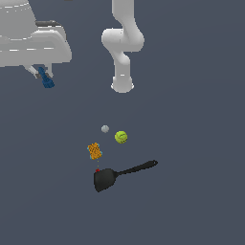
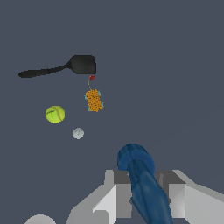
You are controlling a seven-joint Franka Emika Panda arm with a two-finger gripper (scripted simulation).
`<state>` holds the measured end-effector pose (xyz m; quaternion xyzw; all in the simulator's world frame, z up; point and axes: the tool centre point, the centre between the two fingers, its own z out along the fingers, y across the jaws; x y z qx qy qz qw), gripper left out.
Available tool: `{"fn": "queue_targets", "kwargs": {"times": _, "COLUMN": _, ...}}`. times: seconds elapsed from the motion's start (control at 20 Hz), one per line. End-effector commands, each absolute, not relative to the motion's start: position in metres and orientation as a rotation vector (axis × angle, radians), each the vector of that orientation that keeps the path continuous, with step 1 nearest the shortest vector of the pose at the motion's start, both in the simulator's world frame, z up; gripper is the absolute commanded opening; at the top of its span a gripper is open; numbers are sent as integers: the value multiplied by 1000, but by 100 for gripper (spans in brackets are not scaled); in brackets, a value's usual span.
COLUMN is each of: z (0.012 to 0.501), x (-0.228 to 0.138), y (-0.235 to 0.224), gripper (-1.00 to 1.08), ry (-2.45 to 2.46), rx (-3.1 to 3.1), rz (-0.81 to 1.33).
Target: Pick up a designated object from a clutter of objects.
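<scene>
Exterior view: blue piece is held clamped in the gripper, upper left of frame, well apart from the clutter. Judged light, stiff, possibly slippery; it is gripped mid-length.

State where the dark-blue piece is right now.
The dark-blue piece sits clamped in the hand at the exterior view's upper left, raised well away from the grey ball and tennis ball.

exterior: high, facing arm base | wrist: looking down past hand | shared: spatula, ball
</scene>
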<state>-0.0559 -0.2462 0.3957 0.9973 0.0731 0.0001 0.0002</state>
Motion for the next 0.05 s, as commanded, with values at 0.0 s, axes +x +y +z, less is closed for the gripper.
{"fn": "queue_targets", "kwargs": {"times": 0.0, "z": 397, "x": -56, "y": -248, "gripper": -100, "ry": 231, "rx": 3133, "rz": 0}}
